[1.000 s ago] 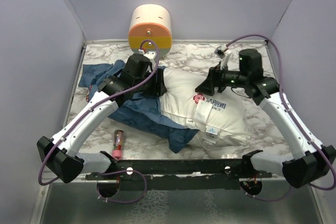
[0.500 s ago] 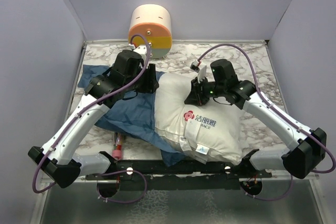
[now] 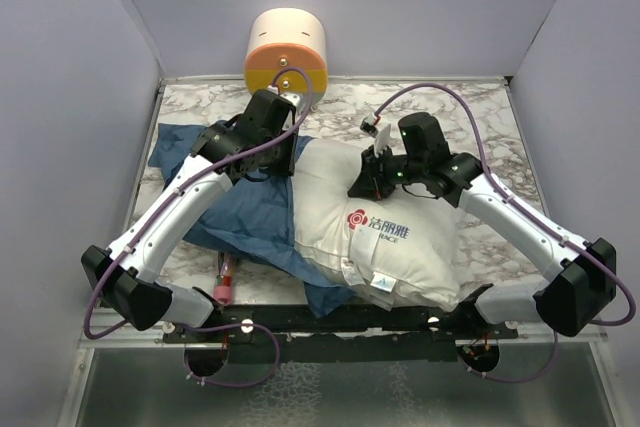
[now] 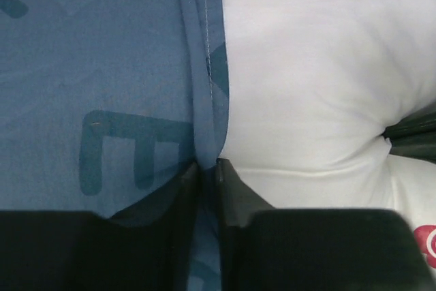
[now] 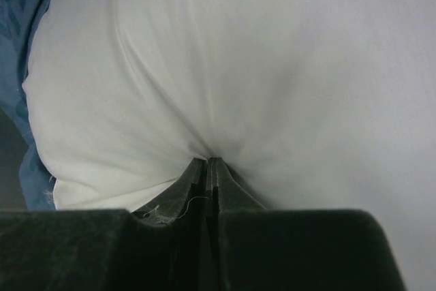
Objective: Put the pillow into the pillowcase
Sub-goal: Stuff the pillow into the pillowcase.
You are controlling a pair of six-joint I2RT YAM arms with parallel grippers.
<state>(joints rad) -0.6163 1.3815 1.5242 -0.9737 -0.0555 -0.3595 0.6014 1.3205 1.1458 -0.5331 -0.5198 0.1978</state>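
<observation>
- Pillow (image 3: 400,237): lies on the surface (image 3: 505,112), centre-right; its left end is inside the pillowcase, the rest still outside.
- Pillowcase (image 3: 250,217): crumpled at its left, partly beneath; opening hidden by the left arm (image 3: 175,215).
- Right jaws: closed, pinching pillow fabric.
- Left jaws: clamped on pillowcase hem.

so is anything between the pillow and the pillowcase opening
Nothing visible. The left end effector pinches the hem of the pillowcase right against the pillow, and the right end effector pinches the pillow's fabric; no other object lies between them.
</observation>
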